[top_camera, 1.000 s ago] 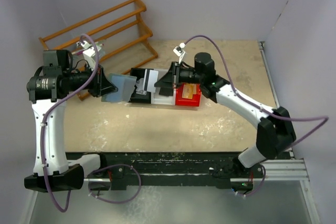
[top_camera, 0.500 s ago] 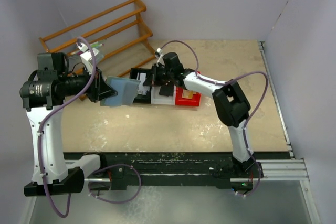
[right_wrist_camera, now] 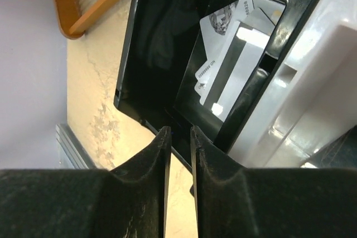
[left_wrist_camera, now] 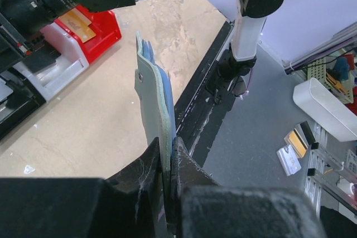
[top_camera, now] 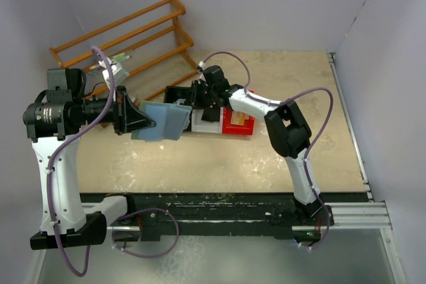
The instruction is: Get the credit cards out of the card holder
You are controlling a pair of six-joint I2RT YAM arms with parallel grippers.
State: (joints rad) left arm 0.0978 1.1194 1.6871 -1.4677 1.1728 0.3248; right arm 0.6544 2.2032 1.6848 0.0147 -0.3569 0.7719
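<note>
Holder (top_camera: 162, 122) shifted right vs. 0.5 s ago, now overlapping black bin (top_camera: 178, 92); L gripper (left_wrist_camera: 169, 163) pinches it edge-on. R gripper (right_wrist_camera: 179, 144) nearly closed, empty, over silver cards (right_wrist_camera: 230, 65) in black bin.

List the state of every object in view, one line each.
card holder: opened out, held on edge off the table by the left gripper.
silvery card: lying loose in the black bin.
orange-gold card: lying in the red bin.
white bin: contents unclear.
right gripper: nearly closed, empty, over the black bin.
</note>
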